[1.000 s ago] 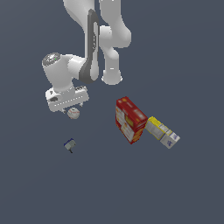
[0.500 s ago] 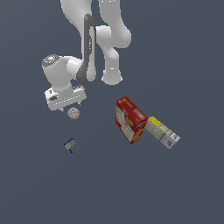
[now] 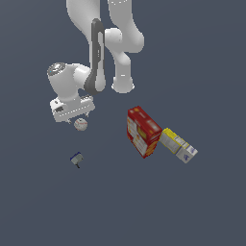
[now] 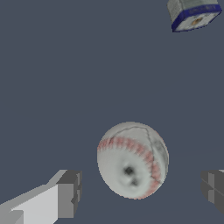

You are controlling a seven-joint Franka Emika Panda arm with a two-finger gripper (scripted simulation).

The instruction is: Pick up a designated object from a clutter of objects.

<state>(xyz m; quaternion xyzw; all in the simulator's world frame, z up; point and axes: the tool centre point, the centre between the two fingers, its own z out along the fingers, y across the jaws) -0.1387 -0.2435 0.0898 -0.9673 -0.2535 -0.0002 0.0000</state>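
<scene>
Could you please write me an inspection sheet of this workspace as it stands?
Surface: plain dark grey floor, no marks.
Job's thing: ball, white with red stitching, on the floor between the open fingers.
Clutter: tall red box; yellow-and-white box at its side toward the exterior view's right, contact unclear; tiny blue-and-grey item apart, near the ball.
Gripper: gripper open, above the ball, one finger on each side, not touching.
Cables: nothing seen.
Surroundings: nothing seen.
</scene>
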